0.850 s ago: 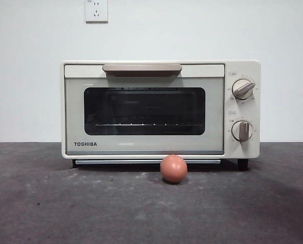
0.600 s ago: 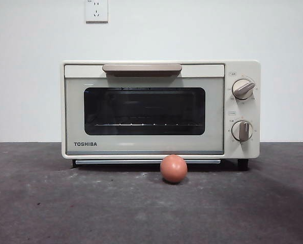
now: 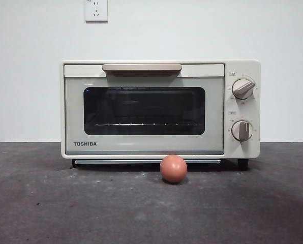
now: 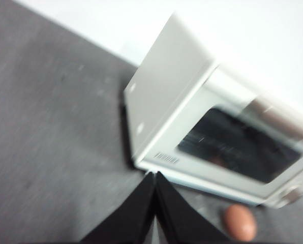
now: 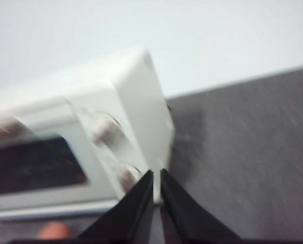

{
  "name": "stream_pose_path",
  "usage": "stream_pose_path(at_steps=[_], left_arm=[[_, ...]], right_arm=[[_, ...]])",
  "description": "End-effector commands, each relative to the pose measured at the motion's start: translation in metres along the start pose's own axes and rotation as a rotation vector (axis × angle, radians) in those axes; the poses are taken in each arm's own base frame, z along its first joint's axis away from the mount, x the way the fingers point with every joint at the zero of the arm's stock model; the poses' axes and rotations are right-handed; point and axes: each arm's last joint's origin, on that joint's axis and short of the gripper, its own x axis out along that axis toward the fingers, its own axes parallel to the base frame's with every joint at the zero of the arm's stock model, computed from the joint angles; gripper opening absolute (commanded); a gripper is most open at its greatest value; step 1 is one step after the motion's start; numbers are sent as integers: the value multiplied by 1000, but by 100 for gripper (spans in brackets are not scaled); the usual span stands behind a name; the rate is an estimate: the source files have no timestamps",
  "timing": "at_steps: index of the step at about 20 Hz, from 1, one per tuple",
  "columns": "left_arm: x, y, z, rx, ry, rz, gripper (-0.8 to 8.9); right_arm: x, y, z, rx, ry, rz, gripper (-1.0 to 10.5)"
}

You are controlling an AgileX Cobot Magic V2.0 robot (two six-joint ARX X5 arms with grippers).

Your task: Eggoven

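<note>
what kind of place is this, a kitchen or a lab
Probably a lab test bench, not a kitchen: a toaster oven and an egg sit alone on a grey tabletop against a bare white wall with one socket.

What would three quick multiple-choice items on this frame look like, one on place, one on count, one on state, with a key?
1. Where is the egg?
A. On the oven's rack
B. On the table in front of the oven door
C. On top of the oven

2. How many round knobs does the oven have?
A. One
B. Two
C. Four

3. What is the state of the oven door?
A. Closed
B. Fully open
C. Removed

Key:
1 B: the egg sits on the grey table just before the toaster oven, below its door.
2 B: the upper knob and the lower knob are stacked on the panel beside the door.
3 A: the door sits flush with the oven front, handle up. The left pincer and the right pincer are both off the oven, holding nothing.
</note>
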Motion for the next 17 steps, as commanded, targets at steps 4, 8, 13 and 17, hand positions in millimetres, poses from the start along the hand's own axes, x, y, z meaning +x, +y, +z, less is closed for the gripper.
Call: stream_pose_path(at_steps=[4,8,13,17], left_arm=[[-7,-23,30,42,72,-89,7],[-7,-39,51,122,166,-147,7],[-5,-55,73,209,333,-209,7],[-3,-62,85,259,433,-211,7]], right_arm=[[-8,17,36,16,58,53,5],[-6,26,53,0,205,125,5],[1,34,66,-23,402,260,5],[5,40,70,-43,523,375,5]])
